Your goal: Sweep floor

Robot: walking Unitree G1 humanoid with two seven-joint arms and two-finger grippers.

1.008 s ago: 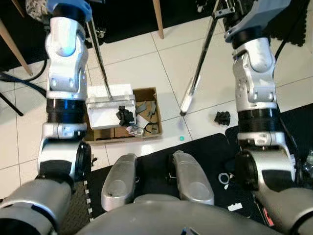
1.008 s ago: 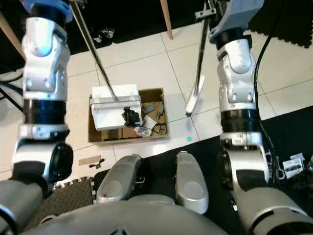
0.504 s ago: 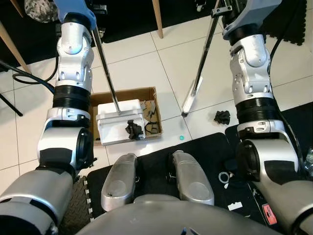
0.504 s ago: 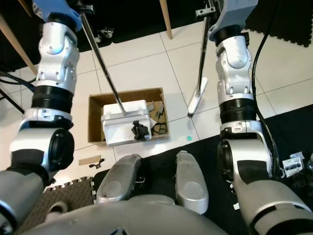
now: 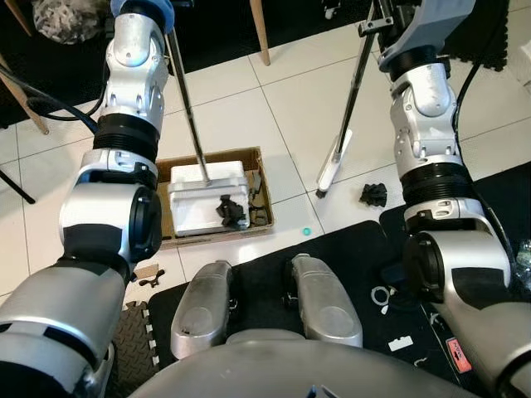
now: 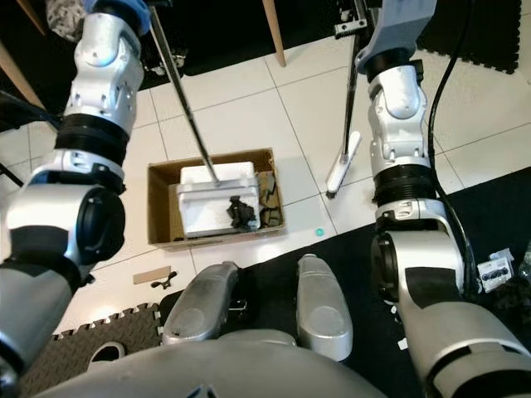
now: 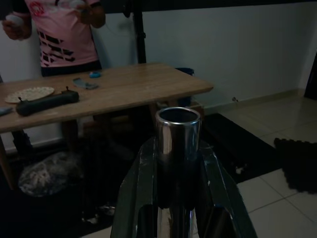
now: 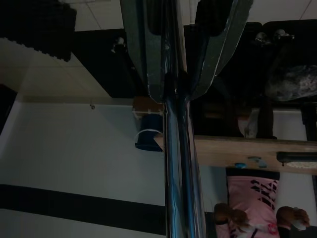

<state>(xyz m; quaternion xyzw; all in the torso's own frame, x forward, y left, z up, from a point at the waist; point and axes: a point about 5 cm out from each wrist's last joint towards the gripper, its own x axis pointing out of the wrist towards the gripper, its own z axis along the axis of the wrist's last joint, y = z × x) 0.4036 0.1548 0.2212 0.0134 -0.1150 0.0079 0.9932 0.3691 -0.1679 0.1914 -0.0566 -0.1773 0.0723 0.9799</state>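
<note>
Both silver arms reach forward and up from the shoulders, forearms nearly straight, each carrying a long metal pole. The left gripper (image 7: 178,163) has its two black fingers pressed against the sides of the dustpan handle (image 5: 187,99), whose open chrome tube end stands just above the fingers in the left wrist view. That handle slants down to the white dustpan (image 5: 199,199), which sits tilted inside the open cardboard box (image 6: 159,207) on the white tile floor (image 5: 241,116), just ahead of the robot's knees. A crumpled black scrap (image 5: 228,211) lies at the pan's near edge, with grey cardboard bits beside it in the box (they sit toward the box's right end).

The right gripper (image 8: 178,54) is clamped around the broom pole (image 5: 358,75), fingers closed on either side of the shaft. The pole runs down to the narrow white broom head (image 5: 333,164), its lower tip at the floor, right of the box. Another black crumpled scrap (image 5: 374,195) lies on the tile near the broom head, just beside the right forearm. A small teal dot (image 5: 306,232) marks the floor at the black mat's (image 5: 348,257) edge.

A person in a pink shirt (image 7: 62,34) stands behind a wooden table (image 7: 109,89).
</note>
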